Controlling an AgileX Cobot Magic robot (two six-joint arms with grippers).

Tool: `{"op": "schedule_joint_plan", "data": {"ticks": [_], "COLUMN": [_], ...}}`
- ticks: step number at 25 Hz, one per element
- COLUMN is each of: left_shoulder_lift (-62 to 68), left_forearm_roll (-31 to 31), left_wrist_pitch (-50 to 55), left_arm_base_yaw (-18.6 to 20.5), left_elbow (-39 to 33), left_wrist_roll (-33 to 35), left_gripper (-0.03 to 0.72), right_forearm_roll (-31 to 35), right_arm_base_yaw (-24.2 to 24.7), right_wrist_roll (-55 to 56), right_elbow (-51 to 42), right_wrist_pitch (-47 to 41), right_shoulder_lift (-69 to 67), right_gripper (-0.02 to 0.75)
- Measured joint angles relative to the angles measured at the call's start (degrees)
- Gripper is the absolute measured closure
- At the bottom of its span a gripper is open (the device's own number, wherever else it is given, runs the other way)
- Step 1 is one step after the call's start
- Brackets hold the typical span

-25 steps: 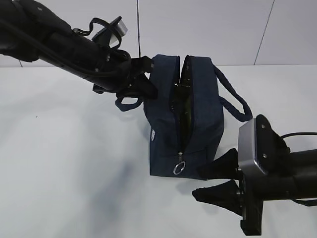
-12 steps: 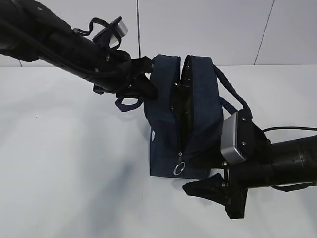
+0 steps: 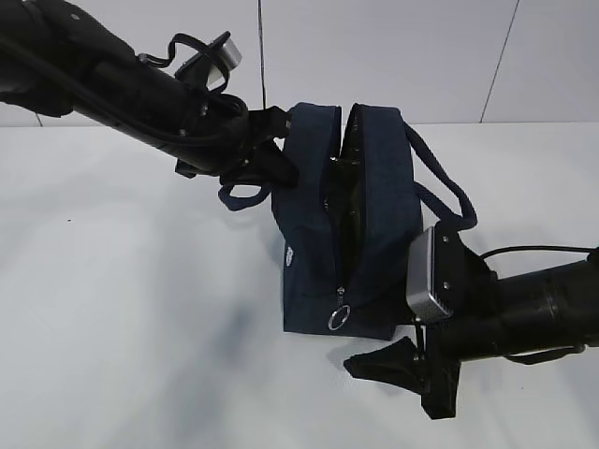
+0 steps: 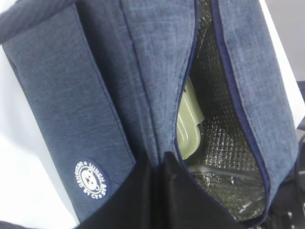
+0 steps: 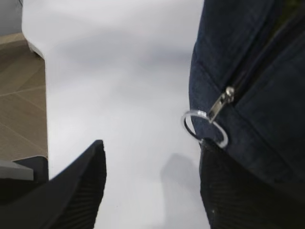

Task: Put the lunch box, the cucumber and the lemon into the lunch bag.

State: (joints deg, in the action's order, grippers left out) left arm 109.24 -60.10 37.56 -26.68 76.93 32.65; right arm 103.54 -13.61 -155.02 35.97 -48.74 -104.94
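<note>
The navy lunch bag [image 3: 374, 220] stands unzipped in the middle of the table, and its silvery lining [image 4: 224, 143] shows. Inside it lies the lunch box [image 4: 187, 130], of which only a strip of pale green lid is visible. My left gripper [image 3: 273, 157] is shut on the bag's left opening edge, and the left wrist view shows fabric pinched in the left gripper [image 4: 159, 164]. My right gripper [image 3: 391, 344] hangs open low at the bag's near end. In the right wrist view the zipper's ring pull [image 5: 205, 128] lies just above one finger of the right gripper [image 5: 151, 145]. The cucumber and the lemon are hidden.
The bag's two loop handles [image 3: 447, 192] hang down its sides. White table [image 3: 140, 309] stretches to the left and in front of the bag. In the right wrist view the table edge and a brown floor [image 5: 21, 95] show at the left.
My right gripper has swung left and lower toward the bag's near end by the ring pull, its fingers spreading wider. The left gripper and the bag have stayed put.
</note>
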Motion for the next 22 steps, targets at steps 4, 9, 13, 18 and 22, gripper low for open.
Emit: {"op": "schedule_joint_plan", "data": {"ticks": [4,9,13,18,22], "left_shoulder_lift": [0.0,0.0,0.0,0.0,0.0], "left_forearm_roll": [0.0,0.0,0.0,0.0,0.0], "left_wrist_pitch": [0.0,0.2,0.6,0.7,0.7], "left_arm_base_yaw": [0.0,0.0,0.0,0.0,0.0], "left_elbow": [0.0,0.0,0.0,0.0,0.0], "left_wrist_roll": [0.0,0.0,0.0,0.0,0.0], "left_gripper": [0.69,0.69,0.69,0.69,0.69], "right_forearm_roll": [0.0,0.1,0.1,0.0,0.0], "right_arm_base_yaw": [0.0,0.0,0.0,0.0,-0.1], "right_wrist_roll": [-0.4,0.1,1.0,1.8,3.6], "right_elbow": [0.6,3.0,4.5,6.1,6.8], "right_wrist_pitch": [2.3,2.3,2.1,1.2,-1.0], "right_shoulder_lift": [-1.0,-2.2,-3.9,-5.0,-5.0], "right_gripper": [0.274,0.274,0.273,0.273,0.273]}}
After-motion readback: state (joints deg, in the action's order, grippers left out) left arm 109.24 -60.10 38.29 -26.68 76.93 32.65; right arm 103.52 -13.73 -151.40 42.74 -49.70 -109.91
